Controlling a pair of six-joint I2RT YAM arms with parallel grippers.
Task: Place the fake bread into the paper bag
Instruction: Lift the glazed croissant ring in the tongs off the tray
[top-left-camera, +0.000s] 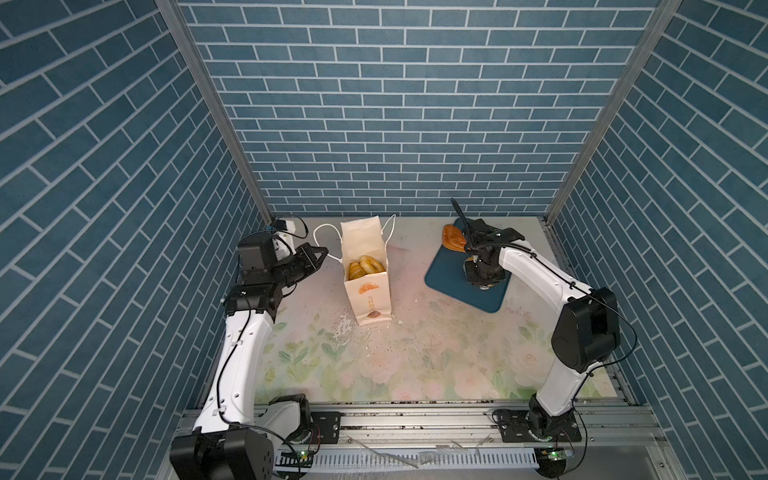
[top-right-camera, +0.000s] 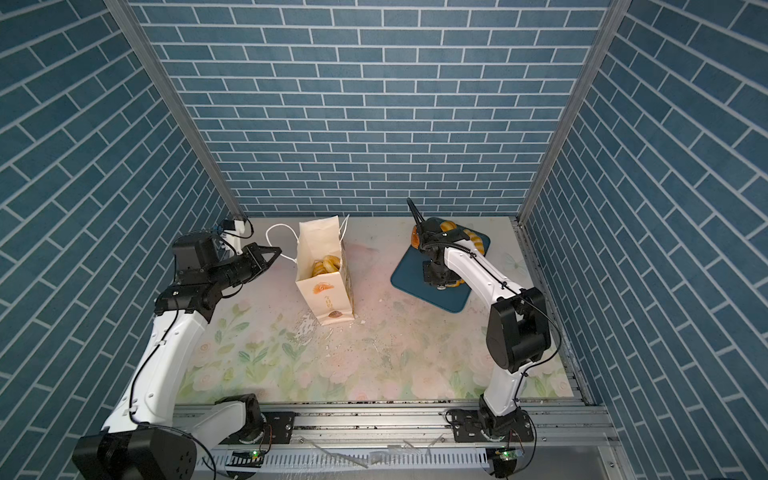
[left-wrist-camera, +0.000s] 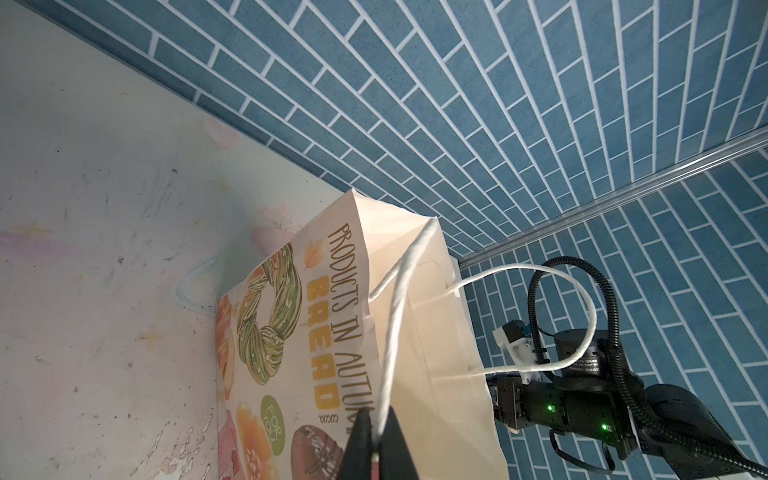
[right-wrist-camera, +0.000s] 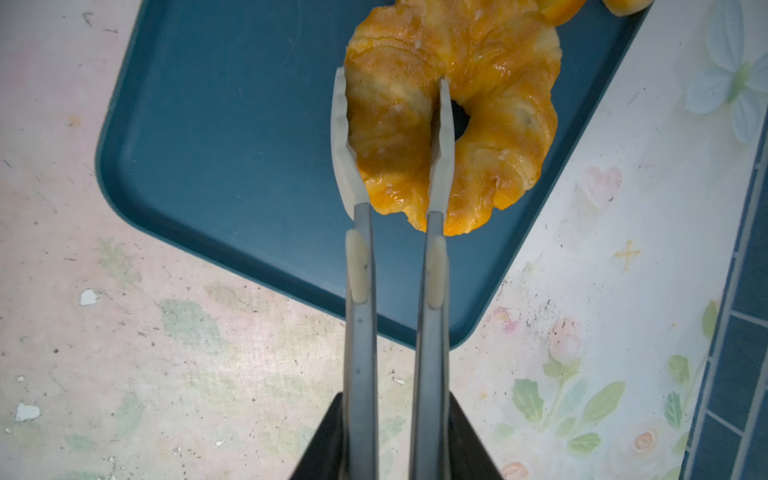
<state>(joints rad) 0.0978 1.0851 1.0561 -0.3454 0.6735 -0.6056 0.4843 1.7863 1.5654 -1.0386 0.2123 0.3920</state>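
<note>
The paper bag (top-left-camera: 365, 291) (top-right-camera: 328, 291) stands open at mid-table, with several golden pieces of fake bread (top-left-camera: 365, 266) inside. My left gripper (top-left-camera: 322, 251) (left-wrist-camera: 376, 436) is shut on its white cord handle (left-wrist-camera: 395, 316), left of the bag. Over the dark blue tray (top-left-camera: 449, 270) (right-wrist-camera: 228, 124), my right gripper (top-left-camera: 482, 282) (right-wrist-camera: 395, 415) points down, shut on thin metal tongs (right-wrist-camera: 359, 332). The tong tips clamp a ring doughnut (right-wrist-camera: 490, 83), one tip in its hole. I cannot tell whether the doughnut is off the tray. A brown flat pastry (top-left-camera: 453, 241) lies at the tray's far end.
More golden pastries (top-right-camera: 473, 239) lie along the tray's far right edge. The bag's second cord handle (top-left-camera: 390, 232) sticks up on its right side. Blue brick walls close in the table at the back and both sides. Paint flakes (top-left-camera: 345, 328) litter the flowered tabletop.
</note>
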